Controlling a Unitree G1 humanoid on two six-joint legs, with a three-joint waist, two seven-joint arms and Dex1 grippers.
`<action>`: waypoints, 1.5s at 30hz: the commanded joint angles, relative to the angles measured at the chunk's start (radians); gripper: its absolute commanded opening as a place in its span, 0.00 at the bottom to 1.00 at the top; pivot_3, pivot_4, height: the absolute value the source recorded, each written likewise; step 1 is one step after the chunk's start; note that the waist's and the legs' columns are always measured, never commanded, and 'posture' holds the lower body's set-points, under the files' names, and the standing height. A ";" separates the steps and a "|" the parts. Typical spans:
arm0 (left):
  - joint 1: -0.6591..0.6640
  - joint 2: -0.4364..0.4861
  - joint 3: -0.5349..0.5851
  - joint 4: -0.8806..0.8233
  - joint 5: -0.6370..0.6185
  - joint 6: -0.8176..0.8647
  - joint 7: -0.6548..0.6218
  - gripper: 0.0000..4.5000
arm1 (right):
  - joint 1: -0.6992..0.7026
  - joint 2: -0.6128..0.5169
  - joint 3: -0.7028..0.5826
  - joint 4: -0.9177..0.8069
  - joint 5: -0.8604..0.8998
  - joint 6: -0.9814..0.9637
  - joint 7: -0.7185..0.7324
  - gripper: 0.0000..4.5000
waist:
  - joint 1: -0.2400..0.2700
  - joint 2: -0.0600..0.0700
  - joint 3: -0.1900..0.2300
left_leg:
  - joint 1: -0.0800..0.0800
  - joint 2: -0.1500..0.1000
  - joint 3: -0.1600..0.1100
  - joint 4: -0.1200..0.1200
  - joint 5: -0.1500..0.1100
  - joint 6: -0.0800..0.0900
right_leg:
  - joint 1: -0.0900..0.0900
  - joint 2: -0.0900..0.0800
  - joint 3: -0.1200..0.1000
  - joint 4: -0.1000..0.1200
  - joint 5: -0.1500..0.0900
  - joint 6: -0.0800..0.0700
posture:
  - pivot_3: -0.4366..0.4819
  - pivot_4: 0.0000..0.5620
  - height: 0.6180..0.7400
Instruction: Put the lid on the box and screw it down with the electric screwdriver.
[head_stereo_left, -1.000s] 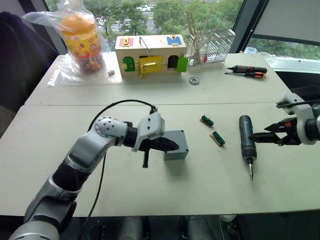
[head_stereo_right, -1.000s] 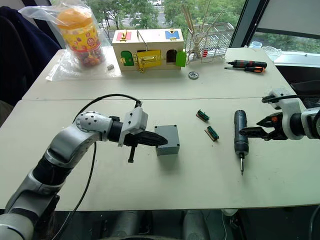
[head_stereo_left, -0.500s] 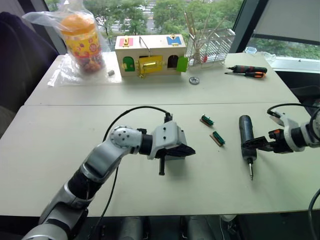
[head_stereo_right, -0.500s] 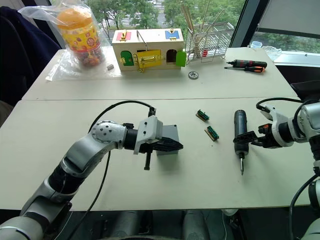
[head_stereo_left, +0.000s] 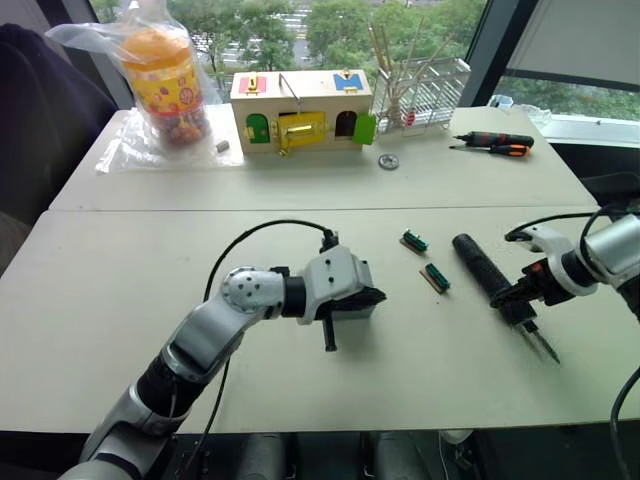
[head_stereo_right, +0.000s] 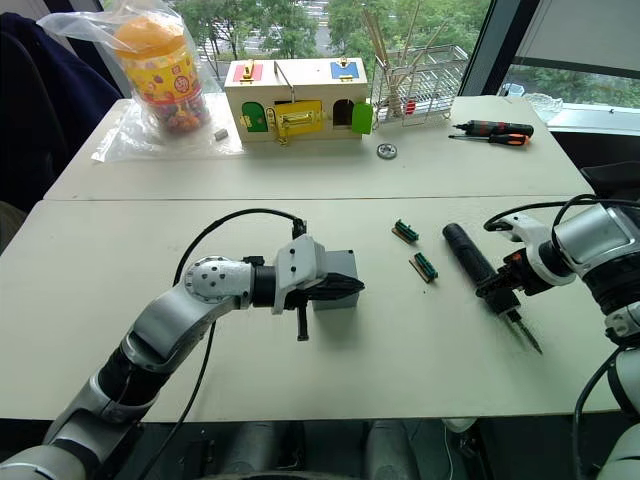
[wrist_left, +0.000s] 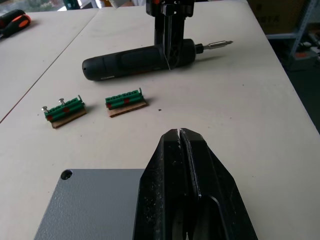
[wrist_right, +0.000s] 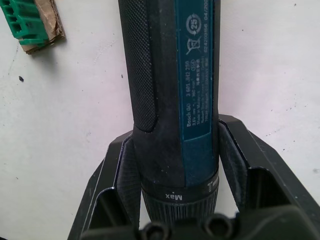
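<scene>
The step in hand looks like taking up the electric screwdriver (head_stereo_right: 480, 273): the lid (wrist_left: 85, 210) already sits flat on top of the box (head_stereo_right: 338, 282), near the middle of the bench (head_stereo_right: 150, 220), so closing appears done and driving the screws is what remains.

The right end effector (head_stereo_right: 500, 288) has its 2 fingers clenched on the screwdriver's black body close to the collar, as the right wrist view shows, with a finger (wrist_right: 125, 167) pressed to each side of the barrel. The tool lies slanted across the bench, its bit (head_stereo_left: 545, 346) toward the near edge and pointing away from the box.

The left end effector (wrist_left: 180, 165) rests over the lid, its fingers pressed together with nothing between them, seemingly steadying the box.

2 small green terminal blocks (head_stereo_left: 426, 259) lie between the box and the screwdriver.

Next, the right arm would need to lift the tool, turn it bit-down and carry it over the terminal blocks to a corner hole (wrist_left: 65, 174) of the lid. The left end effector covers part of the lid, so the chosen corner must be a free one.
</scene>
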 joint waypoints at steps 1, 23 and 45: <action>-0.002 0.002 0.002 -0.020 0.010 -0.013 0.006 0.00 | 0.022 -0.001 0.025 0.042 -0.058 -0.027 0.034 0.40 | 0.002 0.000 0.000 | 0.000 0.000 0.000 0.000 0.000 0.000 | 0.000 0.000 0.000 0.000 0.000 0.000 | 0.48 0.27 0.76; -0.158 0.048 0.199 0.324 -0.142 -0.021 -0.207 0.00 | 0.019 0.685 -1.309 -0.671 0.462 -0.008 -0.579 0.40 | 0.001 0.011 0.007 | -0.002 0.001 0.003 -0.004 0.002 -0.003 | -0.004 0.002 0.000 0.004 0.000 0.000 | 0.48 0.27 0.76; -0.150 0.059 0.063 0.410 0.035 -0.099 -0.239 0.00 | 0.454 0.878 -0.811 -0.850 0.380 -0.523 -0.678 0.40 | -0.014 0.011 0.007 | -0.001 -0.006 0.001 -0.004 0.003 -0.004 | -0.002 0.001 0.000 0.003 0.001 0.001 | 0.48 0.27 0.76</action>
